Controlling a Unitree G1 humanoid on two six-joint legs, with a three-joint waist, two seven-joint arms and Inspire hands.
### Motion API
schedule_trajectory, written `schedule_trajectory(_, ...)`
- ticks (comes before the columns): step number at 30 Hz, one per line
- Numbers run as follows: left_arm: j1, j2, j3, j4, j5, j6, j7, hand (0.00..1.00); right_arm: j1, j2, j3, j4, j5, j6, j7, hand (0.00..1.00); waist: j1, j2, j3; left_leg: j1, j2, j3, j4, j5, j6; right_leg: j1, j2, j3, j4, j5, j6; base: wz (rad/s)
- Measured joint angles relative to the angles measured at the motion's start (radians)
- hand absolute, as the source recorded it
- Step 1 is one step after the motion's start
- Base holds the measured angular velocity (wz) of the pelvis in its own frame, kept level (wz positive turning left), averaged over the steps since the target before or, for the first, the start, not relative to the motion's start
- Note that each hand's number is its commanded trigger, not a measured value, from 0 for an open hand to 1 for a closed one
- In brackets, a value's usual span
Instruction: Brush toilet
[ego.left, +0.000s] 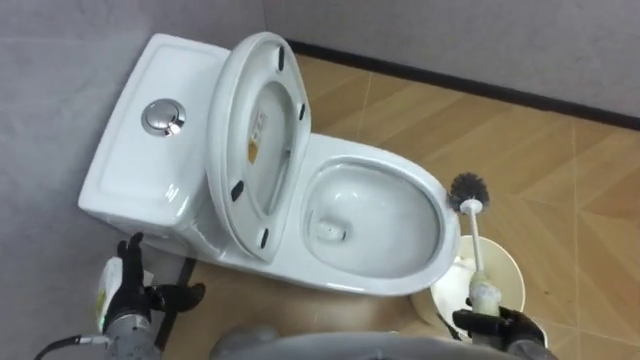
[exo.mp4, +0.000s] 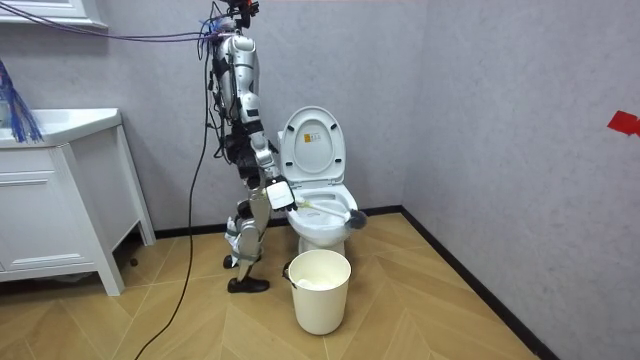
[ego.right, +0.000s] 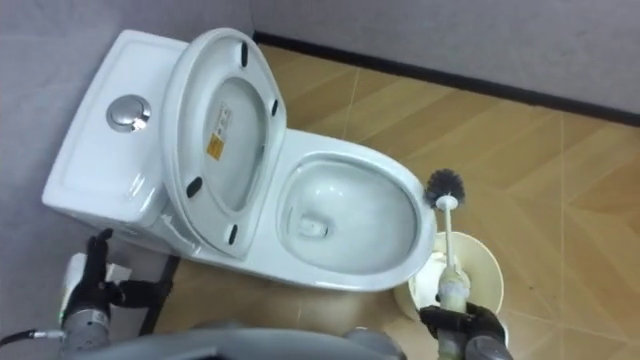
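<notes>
While the right hand (ego.left: 500, 326) clamps the toilet brush (ego.left: 467, 188) by its white handle, the dark bristle head points far, just right of the toilet (ego.left: 125, 165) bowl's rim. The seat and lid are raised.
Cream bucket (ego.left: 508, 272): near right under the brush handle, contents cannot be told.
Left hand (ego.left: 135, 298): near left, fingers apart, holding nothing.
Room view adds a white vanity cabinet (exo.mp4: 50, 190) at its left.

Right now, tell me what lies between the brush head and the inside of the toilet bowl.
Just the bowl's white rim; the brush head hangs just outside it, in the left eye view.
</notes>
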Motion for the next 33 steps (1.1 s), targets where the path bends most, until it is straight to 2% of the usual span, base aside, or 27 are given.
schedule_trajectory(2,0.029,-0.001,0.005,-0.098,0.110,0.008,0.017,0.00,-0.008,0.000,-0.004,0.000,-0.021,-0.001,0.006,1.00,0.014,0.004,0.0027,-0.002,-0.002,-0.018,0.002,0.000,0.000,0.012,0.001,-0.021,-0.014,0.000,0.000,0.33)
schedule_trajectory(3,0.033,-0.001,0.011,-0.129,0.143,0.008,0.017,0.00,-0.009,0.001,-0.007,0.000,-0.034,-0.002,0.007,1.00,0.019,0.003,0.0028,-0.004,-0.004,-0.029,0.002,0.001,-0.001,0.016,0.001,-0.022,-0.016,0.000,0.001,0.41)
schedule_trajectory(5,0.035,0.003,0.025,-0.262,0.223,0.007,0.043,0.00,-0.014,0.000,-0.015,0.009,-0.063,-0.015,0.013,1.00,0.022,0.003,0.0048,-0.010,-0.011,-0.053,0.003,0.005,-0.009,0.020,0.000,-0.020,-0.018,-0.001,0.003,0.52)
schedule_trajectory(6,0.035,0.004,0.024,-0.295,0.234,-0.004,0.059,0.00,-0.015,0.000,-0.015,0.009,-0.069,-0.017,0.013,1.00,0.026,0.002,0.0046,-0.010,-0.012,-0.052,0.003,0.006,-0.010,0.021,0.000,-0.018,-0.018,-0.002,0.004,0.29)
schedule_trajectory(8,-0.003,0.003,0.020,-0.364,0.280,-0.074,0.128,0.00,-0.028,0.002,-0.014,0.015,-0.109,-0.027,0.016,1.00,0.042,0.004,0.0048,-0.010,-0.014,-0.052,0.009,0.008,-0.012,0.026,0.001,-0.015,-0.016,-0.002,0.004,0.02)
schedule_trajectory(10,-0.038,0.002,0.020,-0.363,0.325,-0.108,0.157,0.00,-0.040,0.003,-0.014,0.021,-0.150,-0.037,0.019,1.00,0.048,0.005,0.0036,-0.009,-0.016,-0.052,0.013,0.008,-0.012,0.029,0.002,-0.015,-0.013,-0.002,0.003,0.00)
schedule_trajectory(11,-0.058,-0.001,0.020,-0.364,0.357,-0.118,0.175,0.00,-0.040,0.004,-0.015,0.021,-0.176,-0.040,0.019,1.00,0.047,0.006,0.0024,-0.010,-0.016,-0.051,0.020,0.008,-0.012,0.030,0.003,-0.013,-0.014,-0.001,0.002,-0.03)
schedule_trajectory(13,-0.061,-0.003,0.019,-0.364,0.409,-0.128,0.194,0.00,-0.039,0.004,-0.016,0.021,-0.210,-0.040,0.022,1.00,0.047,0.008,0.0013,-0.012,-0.016,-0.049,0.022,0.008,-0.012,0.024,0.005,-0.007,-0.015,-0.001,0.001,-0.06)
schedule_trajectory(15,-0.061,-0.003,0.019,-0.364,0.443,-0.134,0.201,0.00,-0.037,0.004,-0.022,0.021,-0.232,-0.040,0.029,1.00,0.048,0.010,-0.0004,-0.015,-0.015,-0.049,0.023,0.009,-0.013,0.020,0.009,-0.001,-0.016,-0.001,0.000,-0.02)
schedule_trajectory(21,-0.057,0.002,0.000,-0.362,0.471,-0.137,0.228,0.00,-0.035,0.001,-0.022,0.020,-0.285,-0.054,0.045,1.00,0.054,-0.004,-0.0055,-0.014,-0.013,-0.047,0.024,0.010,-0.015,0.019,0.008,0.005,-0.015,0.002,-0.003,-0.01)
schedule_trajectory(25,-0.055,0.041,-0.083,-0.361,0.470,-0.132,0.225,0.00,-0.033,-0.003,-0.011,-0.020,-0.428,-0.052,0.065,1.00,0.063,0.005,-0.0044,-0.022,-0.012,-0.048,0.024,0.010,-0.015,0.007,0.008,0.006,-0.009,0.002,-0.004,-0.03)
schedule_trajectory(26,-0.054,0.047,-0.108,-0.361,0.467,-0.131,0.215,0.00,-0.031,-0.008,0.002,-0.042,-0.458,-0.052,0.074,1.00,0.064,0.011,-0.0016,-0.022,-0.012,-0.047,0.023,0.010,-0.015,0.006,0.008,0.008,-0.010,0.003,-0.005,-0.05)
schedule_trajectory(28,-0.055,0.052,-0.137,-0.359,0.468,-0.130,0.186,0.00,-0.033,-0.011,0.006,-0.058,-0.525,-0.053,0.084,1.00,0.065,0.016,-0.0033,-0.021,-0.012,-0.047,0.021,0.010,-0.015,0.006,0.007,0.010,-0.011,0.003,-0.005,0.00)
schedule_trajectory(30,-0.066,0.060,-0.168,-0.317,0.467,-0.127,0.176,0.00,-0.048,-0.014,0.009,-0.054,-0.611,-0.053,0.085,1.00,0.059,0.023,-0.0059,-0.021,-0.013,-0.047,0.021,0.010,-0.015,0.006,0.006,0.009,-0.010,0.003,-0.005,0.00)
schedule_trajectory(32,-0.088,0.079,-0.217,-0.223,0.465,-0.108,0.137,0.00,-0.065,-0.027,0.033,-0.050,-0.675,-0.053,0.092,1.00,0.058,0.029,-0.0038,-0.020,-0.013,-0.046,0.020,0.010,-0.015,0.003,0.005,0.010,-0.003,0.002,-0.004,0.00)
schedule_trajectory(33,-0.089,0.079,-0.224,-0.204,0.465,-0.103,0.126,0.00,-0.065,-0.031,0.043,-0.053,-0.689,-0.053,0.092,1.00,0.057,0.030,-0.0040,-0.020,-0.013,-0.044,0.020,0.010,-0.015,0.001,0.005,0.010,0.001,0.002,-0.004,-0.04)
